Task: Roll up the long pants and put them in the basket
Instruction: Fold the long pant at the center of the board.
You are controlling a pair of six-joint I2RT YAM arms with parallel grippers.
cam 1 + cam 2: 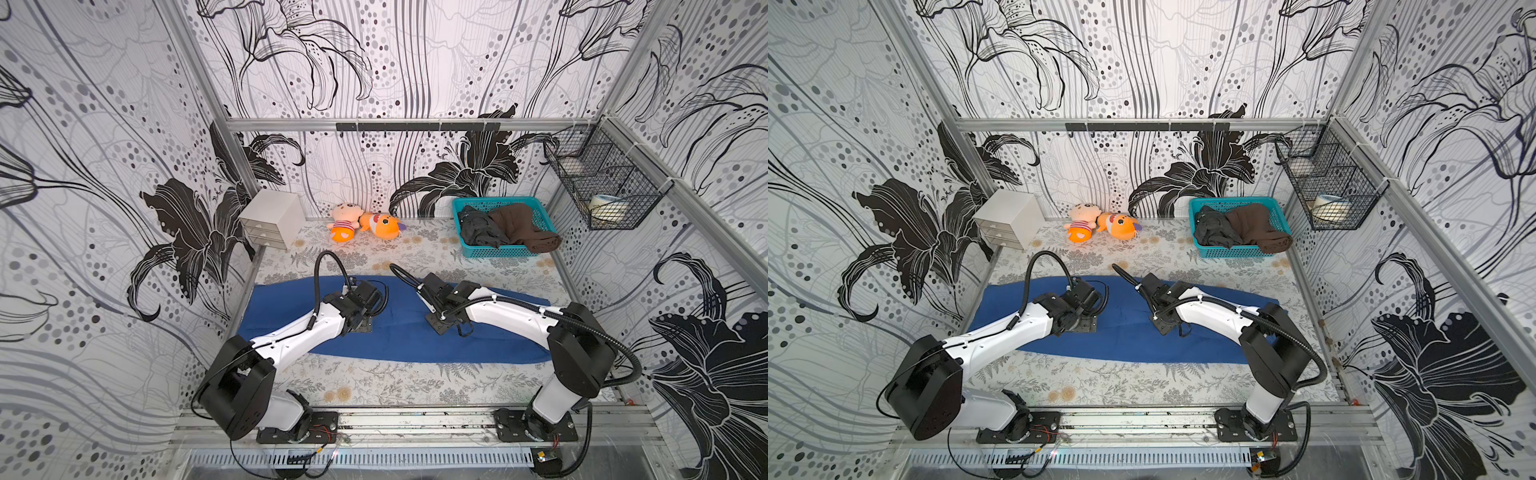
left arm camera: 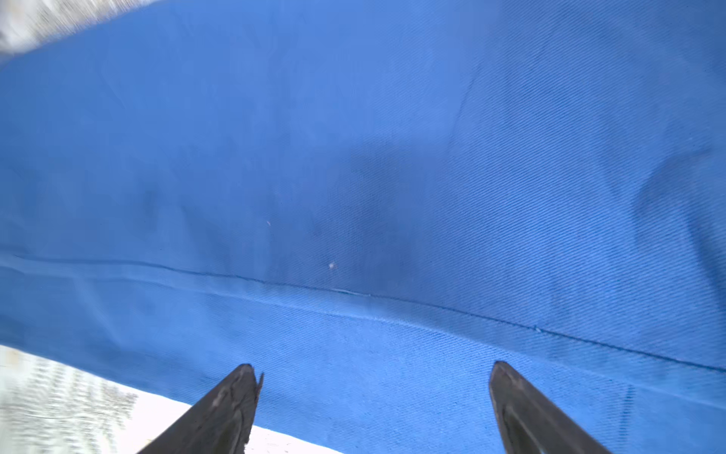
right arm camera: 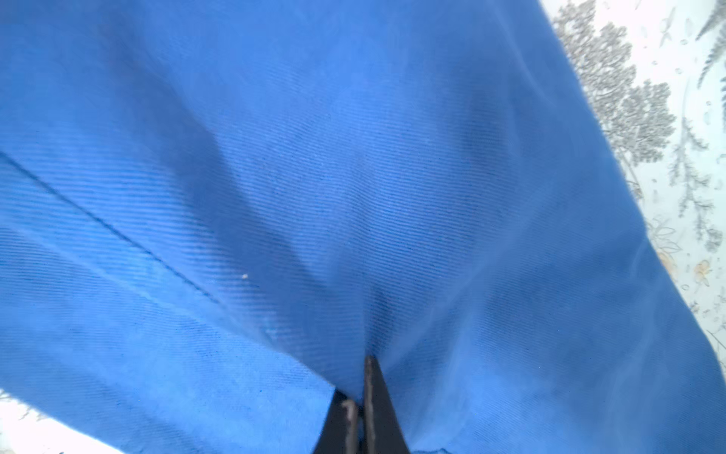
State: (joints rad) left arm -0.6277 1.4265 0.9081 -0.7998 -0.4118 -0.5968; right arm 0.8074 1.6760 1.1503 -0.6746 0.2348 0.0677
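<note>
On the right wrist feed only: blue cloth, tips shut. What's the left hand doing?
Observer: The left hand is open, tips apart over the long pants near one edge. I can't tell whether they touch the cloth.
Operator: Any roll started?
Observer: No. In both top views the pants lie flat across the table, with no rolled part showing.
Operator: Anything close by to snag?
Observer: Nothing near. The teal basket, holding a dark grey garment and a brown garment, sits at the far right corner, apart from the pants.

Probably a robotics lab cell: aluminium-framed wallpapered panels [image 1: 374, 62] box in a tabletop [image 1: 374, 382] and mounting rail [image 1: 415, 422].
</note>
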